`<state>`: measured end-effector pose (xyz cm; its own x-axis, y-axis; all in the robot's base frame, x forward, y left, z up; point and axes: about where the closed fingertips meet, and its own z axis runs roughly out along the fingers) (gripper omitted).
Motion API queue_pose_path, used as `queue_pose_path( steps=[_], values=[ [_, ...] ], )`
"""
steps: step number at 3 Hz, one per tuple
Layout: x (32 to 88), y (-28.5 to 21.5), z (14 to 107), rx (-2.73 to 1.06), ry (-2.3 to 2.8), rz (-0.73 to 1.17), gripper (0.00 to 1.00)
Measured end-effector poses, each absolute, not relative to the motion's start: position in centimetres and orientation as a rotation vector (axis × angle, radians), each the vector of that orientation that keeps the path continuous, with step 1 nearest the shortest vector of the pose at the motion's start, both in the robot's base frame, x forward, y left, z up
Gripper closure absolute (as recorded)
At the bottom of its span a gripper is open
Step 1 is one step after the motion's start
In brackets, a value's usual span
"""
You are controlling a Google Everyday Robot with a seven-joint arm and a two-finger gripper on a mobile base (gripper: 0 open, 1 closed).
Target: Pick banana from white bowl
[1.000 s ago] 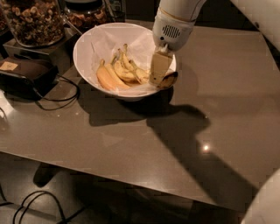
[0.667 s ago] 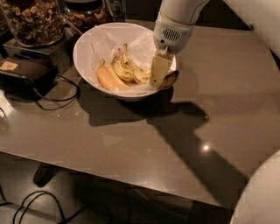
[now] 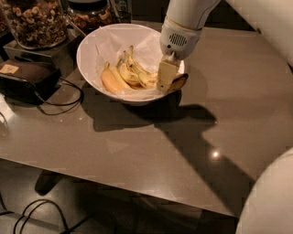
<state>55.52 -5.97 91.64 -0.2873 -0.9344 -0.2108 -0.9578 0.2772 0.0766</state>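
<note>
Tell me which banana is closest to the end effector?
The long speckled banana with the dark tip, at the white bowl's right rim. The end effector is right at it; the shorter yellow ones and the orange banana lie further left.

- Gripper [image 3: 165, 78]: upper centre of frame, at the right inner side of the white bowl [image 3: 91, 45]. It covered part of the bowl's right rim.
- Banana [image 3: 145, 78]: a stretch near its dark tip was hidden behind the gripper.
- Arm [image 3: 190, 13]: cut off by the top edge.
- Two glass jars [image 3: 34, 20], upper left: tops cut off by the top edge.
- Black device [image 3: 27, 80], left: label too small to read.
- Cables [image 3: 41, 215], lower left: ran out past the bottom edge.
- Robot body [image 3: 270, 201], lower right: cropped by the corner.
</note>
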Motion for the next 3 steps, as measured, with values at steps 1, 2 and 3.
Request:
queue_pose_path(
  steps=[1,2,3],
  values=[
    [55.5,-6.0,91.6,-1.795,2.409,0.285,0.92],
    [55.5,-6.0,91.6,-1.795,2.408,0.285,1.0],
    [55.6,-6.4,93.0,-1.762,2.345,0.301,1.0]
  ],
)
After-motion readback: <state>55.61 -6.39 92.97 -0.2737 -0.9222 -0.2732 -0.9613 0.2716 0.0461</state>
